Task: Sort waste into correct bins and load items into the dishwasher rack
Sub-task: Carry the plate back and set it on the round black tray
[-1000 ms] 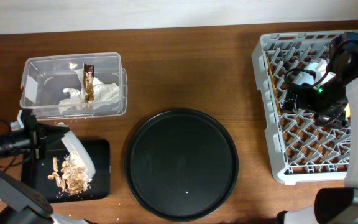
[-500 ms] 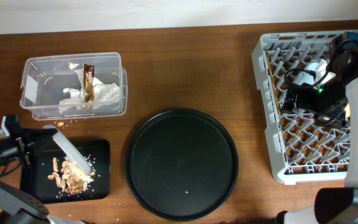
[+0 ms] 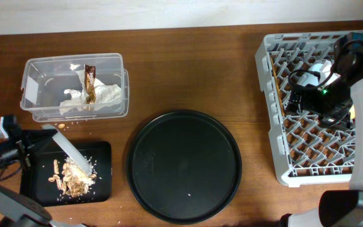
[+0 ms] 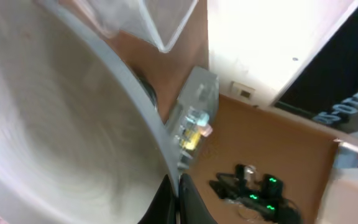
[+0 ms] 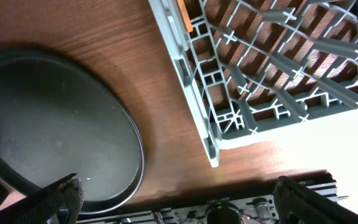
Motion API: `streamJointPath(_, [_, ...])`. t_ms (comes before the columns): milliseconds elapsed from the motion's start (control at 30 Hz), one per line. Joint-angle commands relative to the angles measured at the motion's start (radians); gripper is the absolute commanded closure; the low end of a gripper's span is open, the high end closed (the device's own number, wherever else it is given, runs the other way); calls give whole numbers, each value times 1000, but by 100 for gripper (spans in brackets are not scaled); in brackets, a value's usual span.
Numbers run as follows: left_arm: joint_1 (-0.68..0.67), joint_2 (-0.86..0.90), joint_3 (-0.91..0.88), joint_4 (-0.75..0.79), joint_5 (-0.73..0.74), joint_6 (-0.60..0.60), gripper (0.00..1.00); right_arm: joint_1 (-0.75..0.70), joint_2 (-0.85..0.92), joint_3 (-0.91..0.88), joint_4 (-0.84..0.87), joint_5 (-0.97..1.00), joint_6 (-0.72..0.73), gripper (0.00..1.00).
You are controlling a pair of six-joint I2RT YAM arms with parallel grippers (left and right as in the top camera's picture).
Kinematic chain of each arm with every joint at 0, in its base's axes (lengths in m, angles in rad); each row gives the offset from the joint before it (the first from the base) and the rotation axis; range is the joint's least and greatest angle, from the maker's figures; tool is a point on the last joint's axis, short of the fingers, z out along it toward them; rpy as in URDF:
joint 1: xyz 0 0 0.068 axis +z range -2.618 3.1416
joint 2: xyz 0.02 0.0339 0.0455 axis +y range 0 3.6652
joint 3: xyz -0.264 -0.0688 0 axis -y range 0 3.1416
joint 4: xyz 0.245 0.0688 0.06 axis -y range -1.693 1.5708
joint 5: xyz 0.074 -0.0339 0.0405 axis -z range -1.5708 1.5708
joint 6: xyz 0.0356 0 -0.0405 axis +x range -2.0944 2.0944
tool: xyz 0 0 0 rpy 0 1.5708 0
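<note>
Over black tray (image 3: 103, 184), plate (image 3: 68, 149) tipped steeper

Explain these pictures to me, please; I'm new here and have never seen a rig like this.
Two robot arms work at a table. One picture looks down from above; the other two come from cameras on each wrist. The left tool holds a pale grey plate tilted over a black tray of food scraps. A clear tub holds a napkin and wrapper. A round black tray sits mid-table. The right tool, open and empty, hangs over the dishwasher rack.
</note>
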Motion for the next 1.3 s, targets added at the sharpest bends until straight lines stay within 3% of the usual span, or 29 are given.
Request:
streamJointPath(0, [0, -60, -3, 3, 29, -32, 99, -6, -21, -2, 0, 9, 5, 1])
streamJointPath(133, [-1, -60, -3, -76, 26, 17, 99, -6, -21, -2, 0, 9, 5, 1])
streamJointPath(367, [-96, -148, -16, -75, 2, 48, 99, -6, -21, -2, 0, 9, 4, 1])
streamJointPath(667, [-357, -344, -16, -37, -79, 23, 99, -6, -21, -2, 0, 9, 5, 1])
streamJointPath(733, [-439, -380, -16, -1, -106, -31, 99, -6, -21, -2, 0, 9, 5, 1])
streamJointPath(867, [-702, -453, -16, 203, -200, -281, 99, -6, -21, -2, 0, 9, 5, 1])
streamJointPath(1000, [-1004, -465, -16, 383, -536, -616, 99, -6, -21, -2, 0, 9, 5, 1])
streamJointPath(1033, [-1145, -457, -16, 447, -634, -684, 99, -6, -21, -2, 0, 9, 5, 1])
streamJointPath(1267, [-1566, -341, -16, 623, -983, -793, 99, -6, -21, -2, 0, 9, 5, 1])
